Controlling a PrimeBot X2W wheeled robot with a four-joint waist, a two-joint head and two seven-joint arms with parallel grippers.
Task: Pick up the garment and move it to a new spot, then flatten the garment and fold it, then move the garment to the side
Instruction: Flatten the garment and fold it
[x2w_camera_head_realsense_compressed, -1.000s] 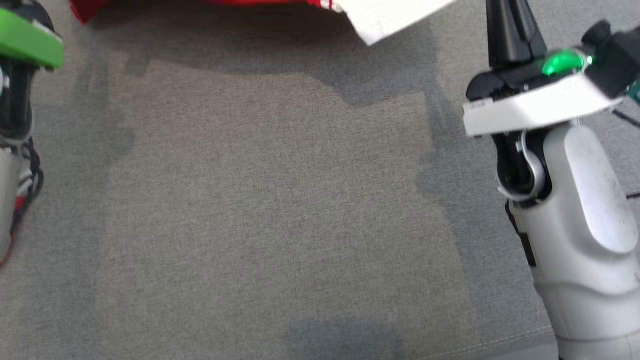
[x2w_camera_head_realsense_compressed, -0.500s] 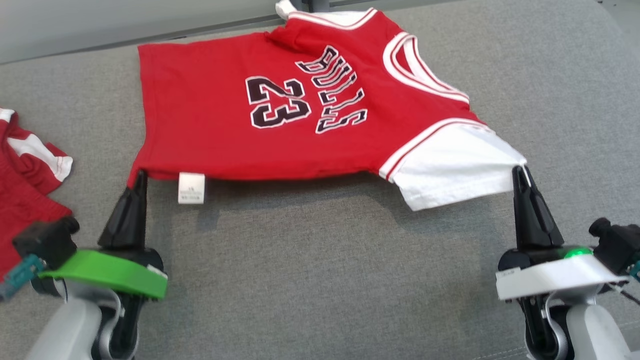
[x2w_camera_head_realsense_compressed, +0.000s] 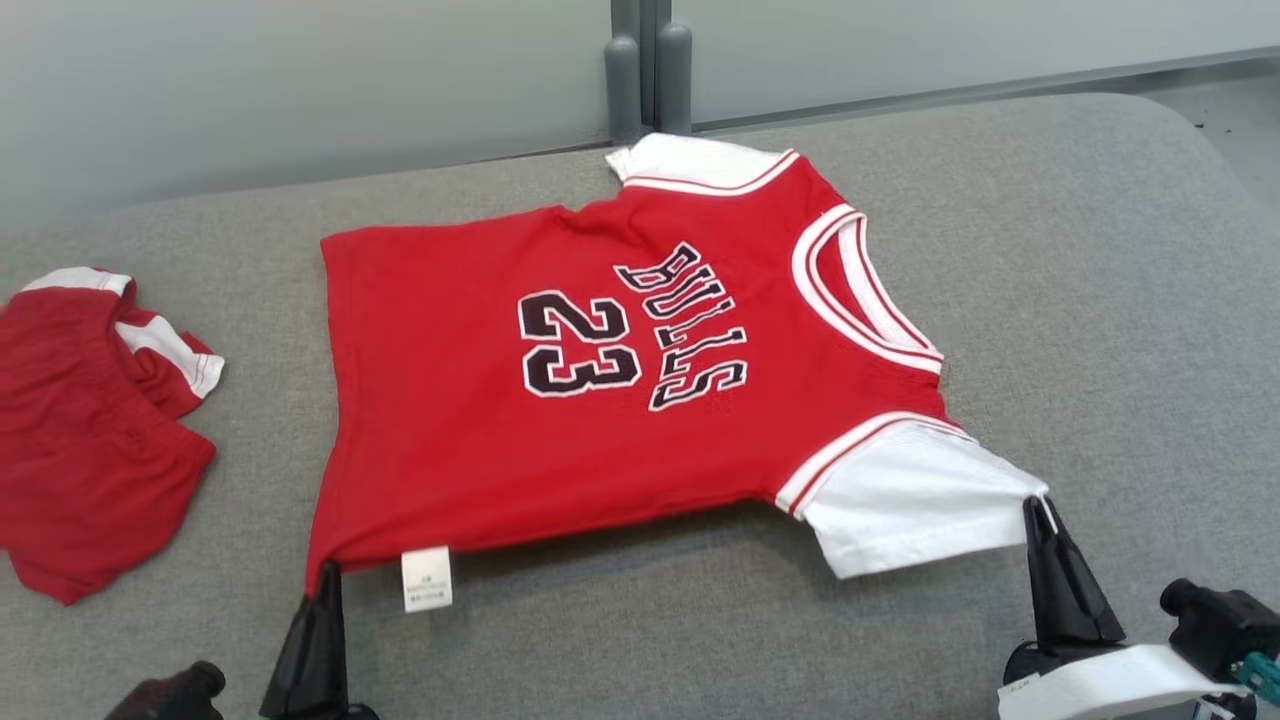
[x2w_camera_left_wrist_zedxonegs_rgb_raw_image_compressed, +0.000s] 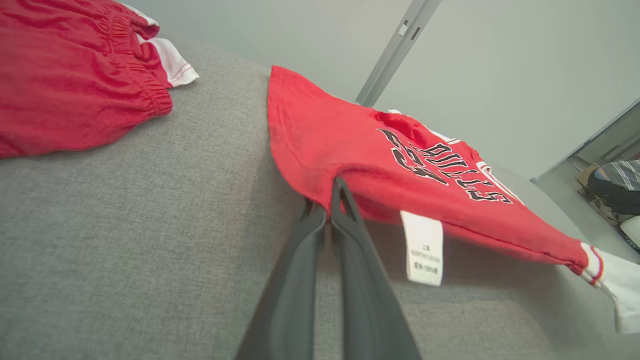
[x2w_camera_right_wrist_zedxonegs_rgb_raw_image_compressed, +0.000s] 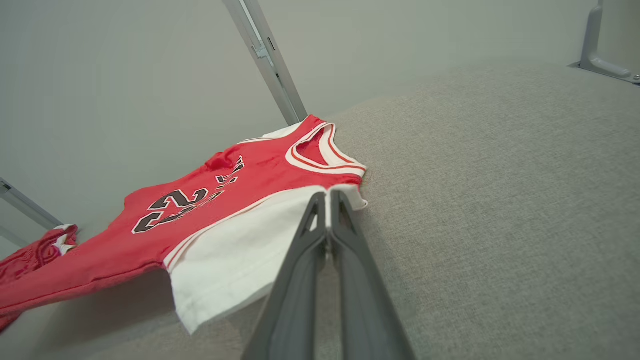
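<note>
A red jersey (x2w_camera_head_realsense_compressed: 560, 400) lies spread on a grey fabric surface (x2w_camera_head_realsense_compressed: 1080, 300), just beyond both end effectors. The left end effector (x2w_camera_head_realsense_compressed: 327, 575) is pinched onto the hem corner, and the right end effector (x2w_camera_head_realsense_compressed: 1035, 505) onto the white sleeve tip. To flatten it well, keep the near edge taut, lower both corners together, then release.

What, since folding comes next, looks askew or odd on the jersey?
The jersey is not flat: its near edge hangs raised between the left tool and right tool, and a white label dangles below it.
</note>
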